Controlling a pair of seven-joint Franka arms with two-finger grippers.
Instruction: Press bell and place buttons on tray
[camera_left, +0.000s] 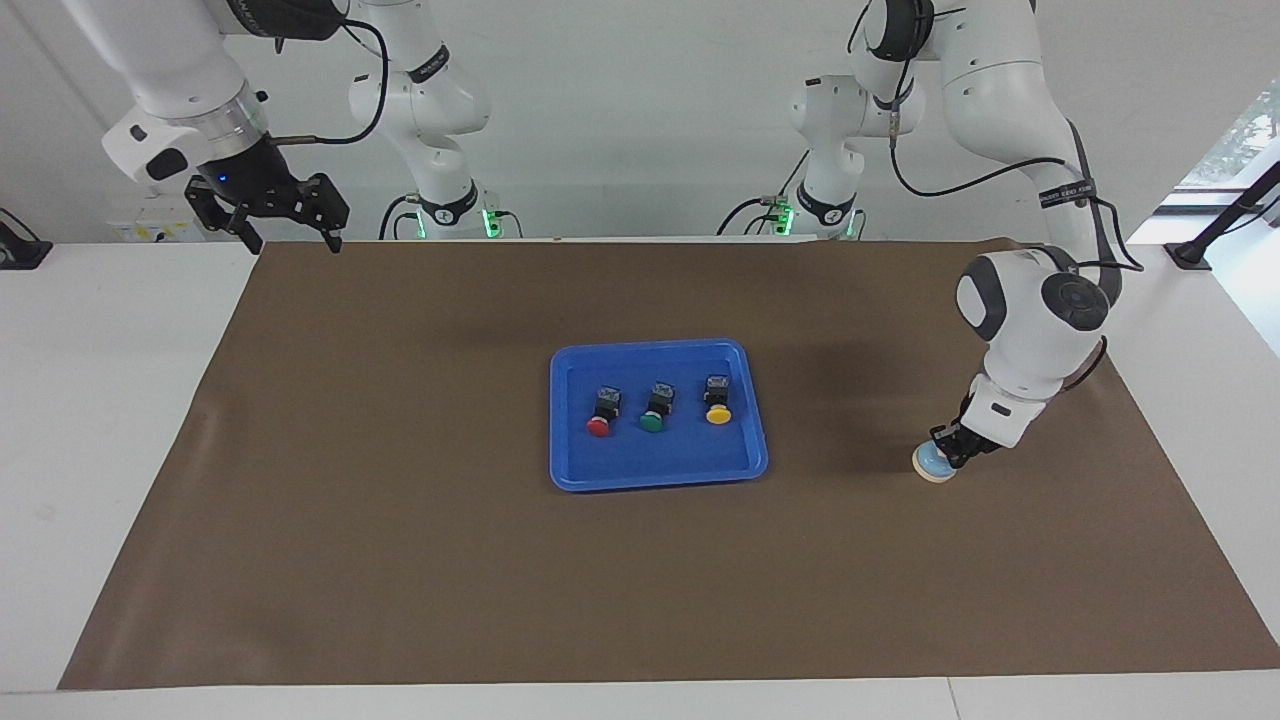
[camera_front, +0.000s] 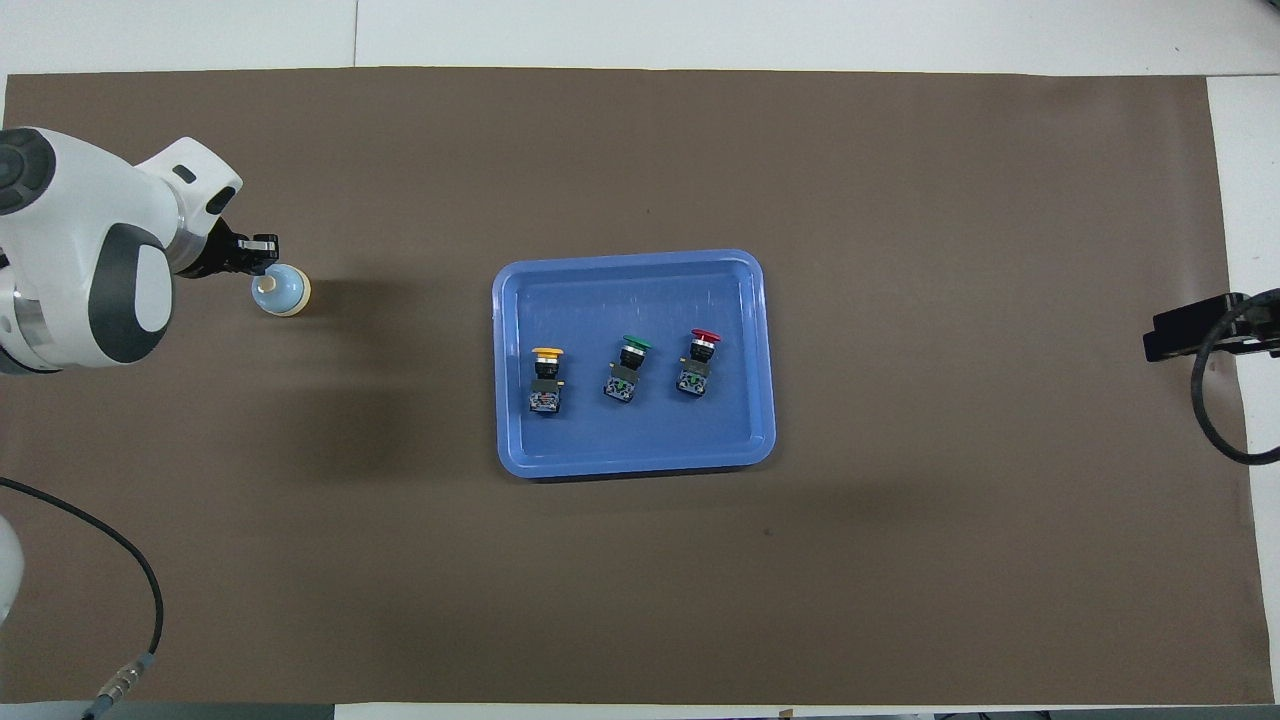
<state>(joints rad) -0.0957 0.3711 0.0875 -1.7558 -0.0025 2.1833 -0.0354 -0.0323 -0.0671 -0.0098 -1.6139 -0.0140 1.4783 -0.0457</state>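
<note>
Now light-blue domed bell (camera_left: 934, 462), cream base, under left hand (camera_left: 950, 445), grip state unclear; right hand (camera_left: 290, 228) released, waiting.

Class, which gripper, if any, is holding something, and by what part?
Neither. The left gripper is down at the bell; the right gripper waits open, raised.

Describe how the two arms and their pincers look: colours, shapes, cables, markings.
Both arms are glossy white with rounded, bulbous joints and dark grey round caps. Black cables loop loosely along each. Green lights glow at both bases. The right pincer is black with two angular fingers, a black oval above it, below a silver wrist ring. The left pincer is small and black under a white wrist housing; a black band with white lettering wraps that arm.
</note>
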